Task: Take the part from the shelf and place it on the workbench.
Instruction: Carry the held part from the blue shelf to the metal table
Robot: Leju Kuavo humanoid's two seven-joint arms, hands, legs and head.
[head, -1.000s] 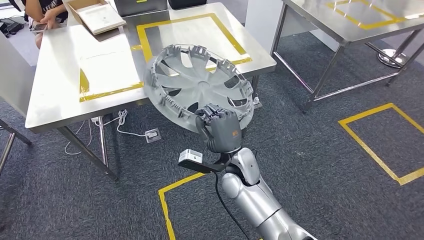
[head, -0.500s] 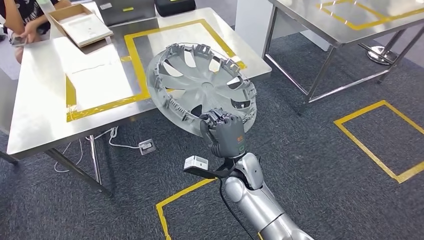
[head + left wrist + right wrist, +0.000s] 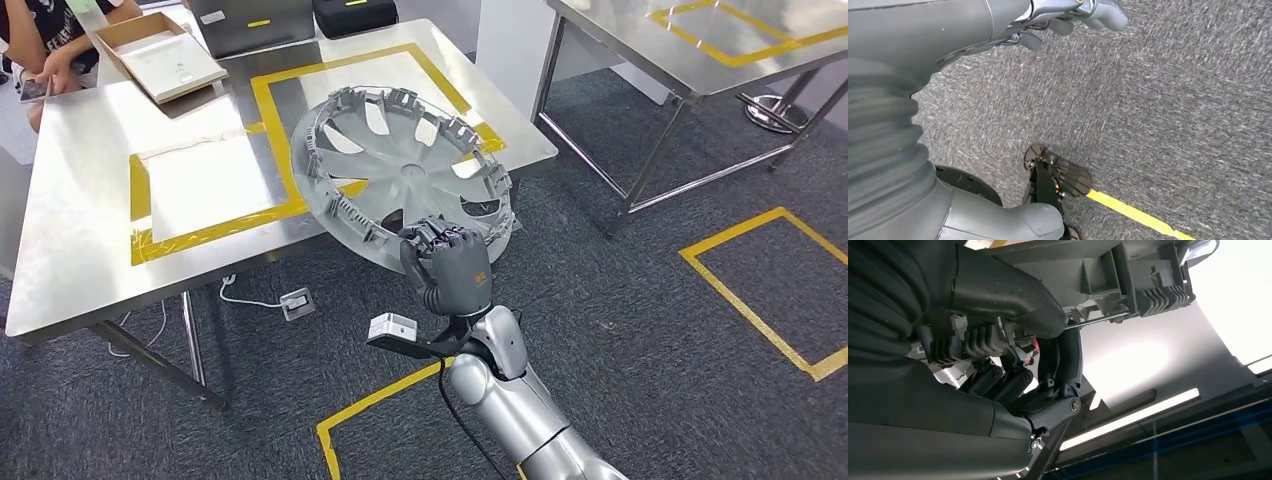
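Head view, from left to right: a person (image 3: 40,45) is seated at the far left corner of the steel workbench (image 3: 90,240), beside an open cardboard box (image 3: 160,55) resting on its surface. A yellow tape rectangle (image 3: 262,110) is marked on the benchtop. The part, a grey wheel cover (image 3: 400,175), is held tilted above the near right edge of the workbench, overlapping the tape outline. It is gripped at its lower rim by the right hand (image 3: 448,265), whose fingers are curled over the rim. A second steel table (image 3: 700,60) stands well apart to the right, and yellow floor markings (image 3: 770,290) are laid on the grey carpet.

In the left wrist view, the left hand (image 3: 1068,17) hangs above the carpet; nothing is held, though whether the fingers are spread cannot be told.
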